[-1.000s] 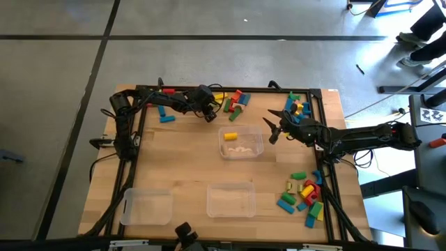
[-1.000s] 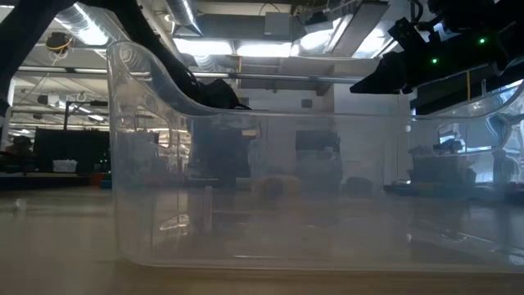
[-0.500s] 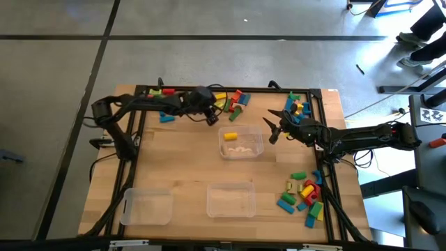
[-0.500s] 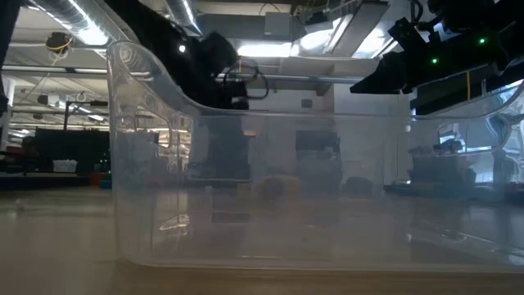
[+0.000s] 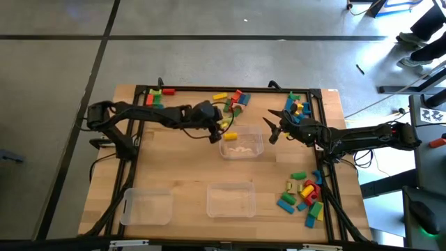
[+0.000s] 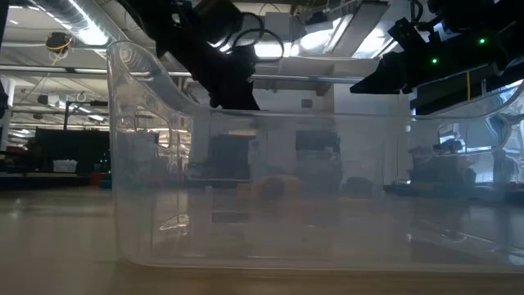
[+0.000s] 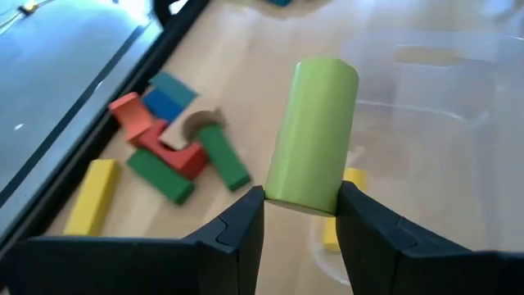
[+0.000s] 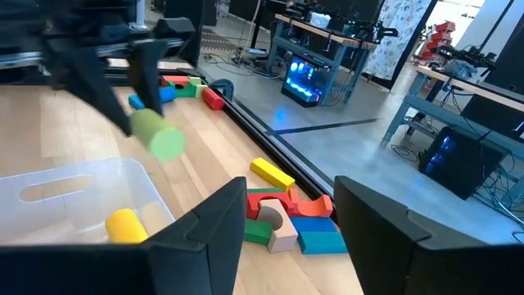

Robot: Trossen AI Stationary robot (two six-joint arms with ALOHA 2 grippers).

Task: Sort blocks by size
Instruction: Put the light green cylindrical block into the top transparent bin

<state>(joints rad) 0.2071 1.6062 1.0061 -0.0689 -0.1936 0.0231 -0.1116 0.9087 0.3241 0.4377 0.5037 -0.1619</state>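
Wooden table: left tool grips green cylinder beside clear tray; right tool open, empty.

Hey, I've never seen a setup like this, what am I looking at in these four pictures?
Two dark robot arms work at a wooden table, sorting painted blocks. One picture looks straight down, one looks level across the tabletop through a clear tray, and two come from cameras on the wrists. The left gripper holds a light green cylinder near the clear tray at mid-table, which has some pale pieces inside. The right gripper hangs open and empty beside that tray. Piles of coloured blocks lie along the table's edges, and two more clear trays sit at the near side.
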